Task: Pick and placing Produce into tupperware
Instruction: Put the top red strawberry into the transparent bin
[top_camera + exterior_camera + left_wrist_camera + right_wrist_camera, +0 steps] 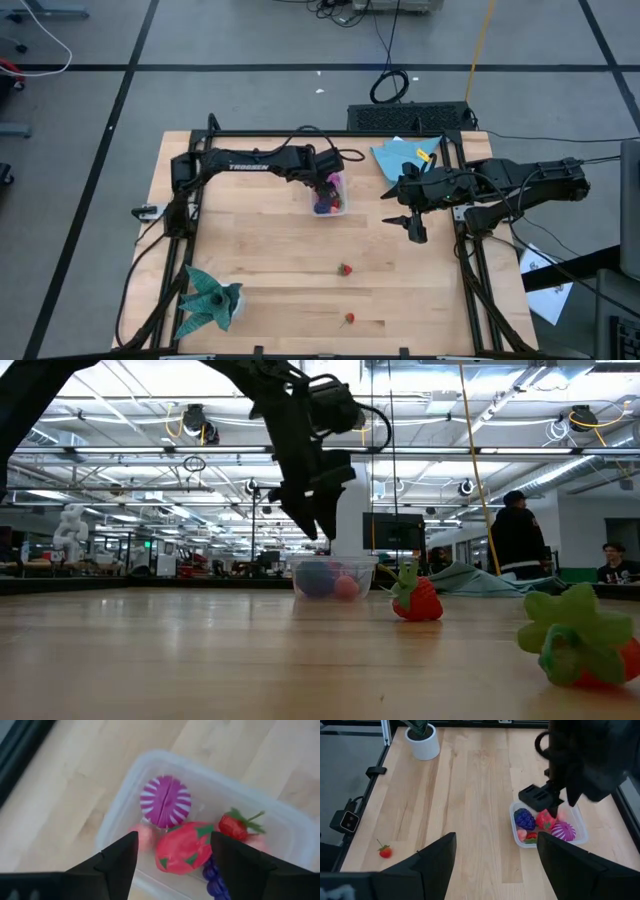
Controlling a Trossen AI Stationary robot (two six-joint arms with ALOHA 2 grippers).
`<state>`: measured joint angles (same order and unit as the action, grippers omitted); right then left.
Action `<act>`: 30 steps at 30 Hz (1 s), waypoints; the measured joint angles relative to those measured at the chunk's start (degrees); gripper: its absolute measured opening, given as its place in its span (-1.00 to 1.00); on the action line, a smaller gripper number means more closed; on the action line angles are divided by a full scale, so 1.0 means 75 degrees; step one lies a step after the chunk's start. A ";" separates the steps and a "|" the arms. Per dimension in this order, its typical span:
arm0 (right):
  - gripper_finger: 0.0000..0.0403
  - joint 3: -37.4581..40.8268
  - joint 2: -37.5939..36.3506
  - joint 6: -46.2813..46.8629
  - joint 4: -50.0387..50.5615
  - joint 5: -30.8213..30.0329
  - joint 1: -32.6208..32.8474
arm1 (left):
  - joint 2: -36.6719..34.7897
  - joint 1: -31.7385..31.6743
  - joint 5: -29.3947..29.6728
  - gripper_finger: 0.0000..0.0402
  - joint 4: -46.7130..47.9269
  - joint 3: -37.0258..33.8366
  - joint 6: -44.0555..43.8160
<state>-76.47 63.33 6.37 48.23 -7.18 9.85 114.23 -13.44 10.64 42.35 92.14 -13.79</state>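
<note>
Left gripper (328,192) over the tupperware (341,187), jaws spread, empty, right gripper (409,214) beside it, jaws spread, bare surface (270,250) around

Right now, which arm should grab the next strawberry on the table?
Probably the right. Its gripper is open, empty and nearer the strawberry. The left gripper hangs open over the tub.
</note>
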 joint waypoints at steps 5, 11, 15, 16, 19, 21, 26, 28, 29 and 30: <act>0.34 0.0000 0.0000 0.0000 0.0000 0.0000 0.0000 | -0.0569 -0.0005 0.0019 0.27 0.0005 0.0001 0.0116; 0.34 0.0000 0.0000 0.0007 0.0006 0.0463 0.0008 | -0.1889 0.0006 0.0465 0.27 0.0333 0.0001 0.0059; 0.34 0.0014 0.0045 0.0006 -0.0076 0.1101 0.0362 | -0.2978 0.0136 0.0679 0.27 0.0449 0.0003 -0.0309; 0.34 0.0078 0.0053 0.0009 -0.0197 0.1184 0.0521 | -0.3231 0.0220 0.0695 0.27 0.0457 0.0003 -0.0407; 0.34 0.0532 0.0088 0.0233 -0.0841 0.1203 0.1196 | -0.3951 0.0569 0.0707 0.27 0.0478 0.0008 -0.0598; 0.34 0.1037 0.0123 0.0307 -0.1670 0.1202 0.1696 | -0.4315 0.0891 0.0838 0.27 0.0533 0.0009 -0.0605; 0.34 0.2536 0.0332 0.0597 -0.4346 0.1237 0.2597 | -0.4868 0.1872 0.1844 0.27 0.0649 0.0009 -0.0596; 0.34 0.2945 0.0556 0.0806 -0.5082 0.1223 0.2727 | -0.4946 0.2183 0.2213 0.27 0.0718 0.0009 -0.0587; 0.34 0.3044 0.0703 0.0888 -0.5237 0.1213 0.2745 | -0.4967 0.2318 0.2336 0.27 0.0745 0.0011 -0.0588; 0.34 0.3063 0.0869 0.0918 -0.5237 0.1198 0.2736 | -0.4967 0.2431 0.2441 0.27 0.0812 0.0012 -0.0588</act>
<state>-53.49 69.85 13.26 8.95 1.80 30.37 76.98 4.80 28.95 48.44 92.23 -18.21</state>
